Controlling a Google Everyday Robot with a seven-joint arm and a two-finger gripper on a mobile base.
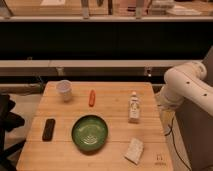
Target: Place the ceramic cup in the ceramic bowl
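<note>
The ceramic cup (64,90), small and white, stands upright near the table's far left corner. The ceramic bowl (76,131), wide and green with a pale pattern in its centre, sits nearer the front, below and right of the cup, with nothing in it. My gripper is out of view. Only a white arm segment (187,86) shows at the right edge, beside the table and well away from the cup and bowl. The gripper is open and holds none of the things on the table.
On the wooden table (115,90) lie a small orange-red item (92,97), a white labelled bottle (133,106), a black flat object (48,129) and a crumpled white packet (134,150). A dark shape (6,125) stands at the left edge. A rail and shelving run behind.
</note>
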